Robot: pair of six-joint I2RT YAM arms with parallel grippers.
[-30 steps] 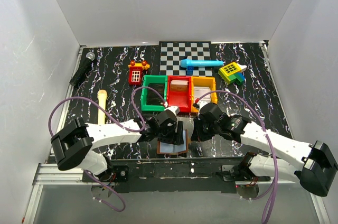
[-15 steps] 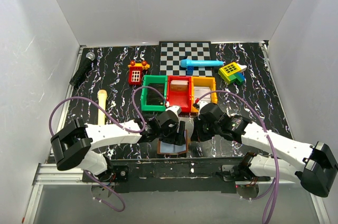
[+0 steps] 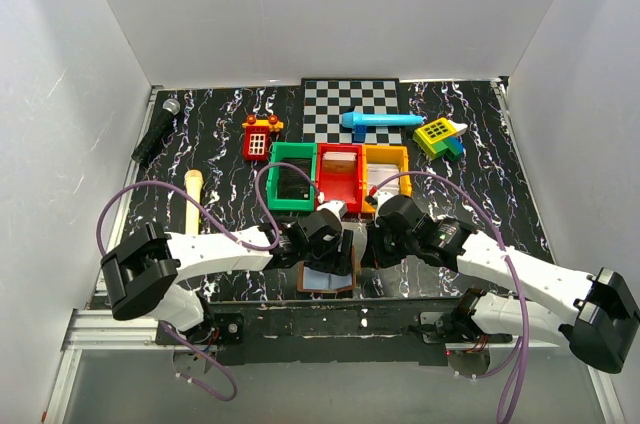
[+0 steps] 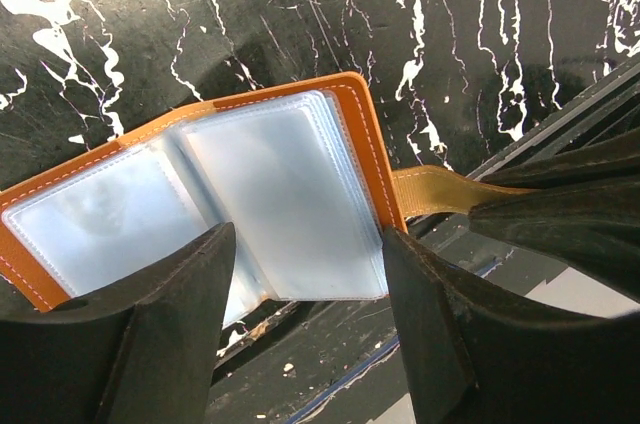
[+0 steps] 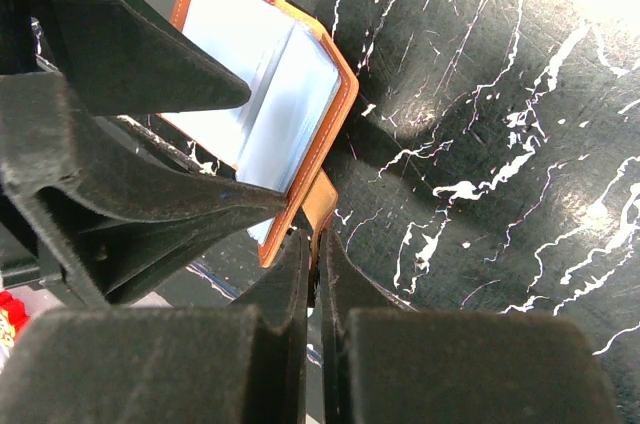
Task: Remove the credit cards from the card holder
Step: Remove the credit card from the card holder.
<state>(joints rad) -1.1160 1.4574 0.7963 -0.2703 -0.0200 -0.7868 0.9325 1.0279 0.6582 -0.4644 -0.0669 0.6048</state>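
Note:
The card holder [image 3: 326,283] lies open like a book at the table's near edge, with an orange-brown cover and pale blue-grey sleeves [image 4: 285,199]. My left gripper [image 4: 308,269] hovers open just over it, one finger on each side of the right-hand sleeves. My right gripper [image 5: 314,242] is shut on the holder's tan strap [image 5: 322,199], which sticks out from the cover's right edge [image 4: 440,190]. The credit cards are hidden: the sleeves look cloudy and I cannot tell what is inside. In the top view the two grippers meet over the card holder, left [image 3: 336,250] and right [image 3: 372,248].
Green [image 3: 293,176], red [image 3: 340,176] and yellow [image 3: 386,166] toy bins stand in a row just behind the grippers. Farther back are a checkered board [image 3: 350,102], a blue toy [image 3: 380,121], a red phone-booth toy [image 3: 259,137] and a microphone [image 3: 157,130]. The table's front edge runs just under the holder.
The left gripper has crept slightly right and nearer over the card holder. The right gripper has kept its hold on the strap without moving.

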